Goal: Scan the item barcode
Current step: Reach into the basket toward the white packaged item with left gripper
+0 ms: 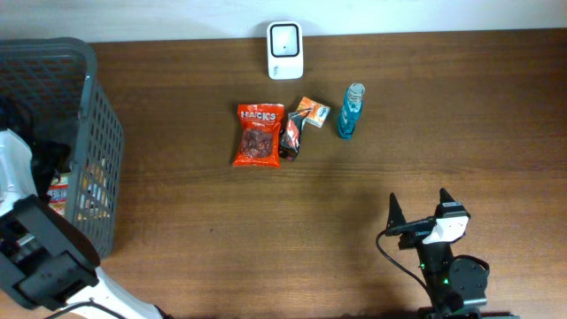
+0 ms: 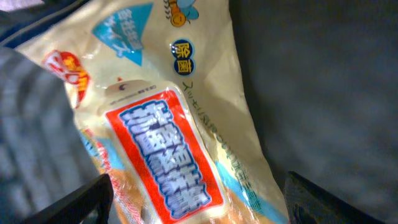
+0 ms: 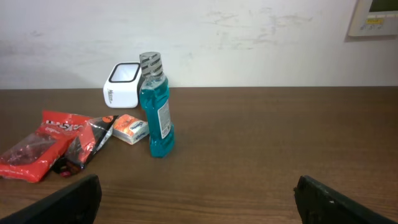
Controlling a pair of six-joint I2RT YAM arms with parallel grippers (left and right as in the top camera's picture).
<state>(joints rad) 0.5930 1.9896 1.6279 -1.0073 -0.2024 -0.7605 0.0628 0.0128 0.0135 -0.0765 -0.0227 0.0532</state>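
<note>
Packet (image 2: 168, 143), cream with red label, between spread fingers (image 2: 81, 202) of open left hand (image 2: 199, 202), inside grey basket (image 1: 102, 133) at left of frame, right hand (image 1: 418, 211) open at lower right, white scanner (image 1: 285, 50) at top centre of surface (image 1: 443, 133).

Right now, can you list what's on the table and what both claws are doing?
scanner: white boxy scanner at the far edge
items near it: red crinkly snack bag, small dark packet, small orange box, blue plastic bottle with silver cap
basket: grey plastic basket, left side
left claw: open, over a cream plastic pouch with red label
right claw: open, empty, above the brown wooden table
</note>
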